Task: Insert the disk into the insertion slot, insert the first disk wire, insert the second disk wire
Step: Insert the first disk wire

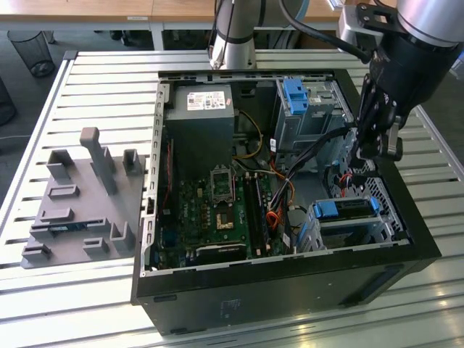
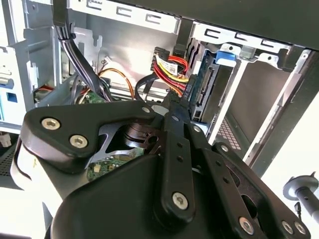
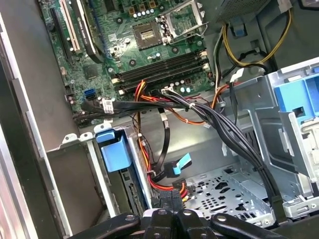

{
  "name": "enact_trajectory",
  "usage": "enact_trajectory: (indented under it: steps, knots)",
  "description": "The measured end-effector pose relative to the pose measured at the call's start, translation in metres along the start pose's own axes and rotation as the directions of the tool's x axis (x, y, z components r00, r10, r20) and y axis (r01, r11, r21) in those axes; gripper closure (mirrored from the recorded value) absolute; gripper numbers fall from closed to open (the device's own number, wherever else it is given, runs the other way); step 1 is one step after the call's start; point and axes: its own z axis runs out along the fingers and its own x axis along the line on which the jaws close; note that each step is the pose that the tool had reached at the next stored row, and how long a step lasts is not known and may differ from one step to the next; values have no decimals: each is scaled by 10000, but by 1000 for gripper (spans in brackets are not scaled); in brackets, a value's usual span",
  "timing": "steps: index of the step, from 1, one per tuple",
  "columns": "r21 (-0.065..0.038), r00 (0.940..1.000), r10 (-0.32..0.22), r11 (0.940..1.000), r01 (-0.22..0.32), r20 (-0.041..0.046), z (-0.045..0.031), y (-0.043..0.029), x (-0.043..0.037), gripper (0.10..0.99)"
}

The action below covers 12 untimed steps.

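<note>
The disk [image 1: 346, 208], in its blue carrier, lies inside the insertion slot [image 1: 351, 230], a low silver cage at the case's corner on the exterior view's right. My gripper [image 1: 361, 156] hangs just behind it, inside the case. In both wrist views its black fingers [image 2: 172, 129] meet on a black connector [image 2: 180, 88] with red, yellow and black wires [image 3: 164, 185]. That connector sits close to the disk's rear edge [image 2: 203, 93]. Whether it is seated I cannot tell. A second black wire with a blue plug [image 3: 182, 163] hangs loose nearby. The carrier's blue tab [image 3: 113, 149] shows beside the cage wall.
A taller grey bay with a blue tab [image 1: 297, 94] stands behind the gripper. A thick black cable bundle [image 3: 219, 124] crosses over the motherboard [image 1: 217, 210]. The power supply [image 1: 199, 119] fills the far corner. A grey fixture plate [image 1: 80, 203] lies on the table at the exterior view's left.
</note>
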Motion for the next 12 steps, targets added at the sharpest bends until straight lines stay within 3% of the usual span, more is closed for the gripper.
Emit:
enact_trajectory:
  steps: [5, 6, 7, 8, 11, 12]
  knots:
    - [22, 9999, 158, 9999, -157, -53, 30, -5, -38, 973]
    - [28, 9998, 203, 9998, -203, -66, 40, -4, -44, 918]
    - [38, 9997, 245, 9997, -244, -91, 47, -3, -49, 918]
    - [59, 9995, 282, 9996, -281, -146, 53, -2, -51, 851]
    - [206, 9981, 307, 9993, -297, -537, 60, 0, -62, 851]
    - [240, 9976, 301, 9993, -287, -628, 63, 0, -63, 851]
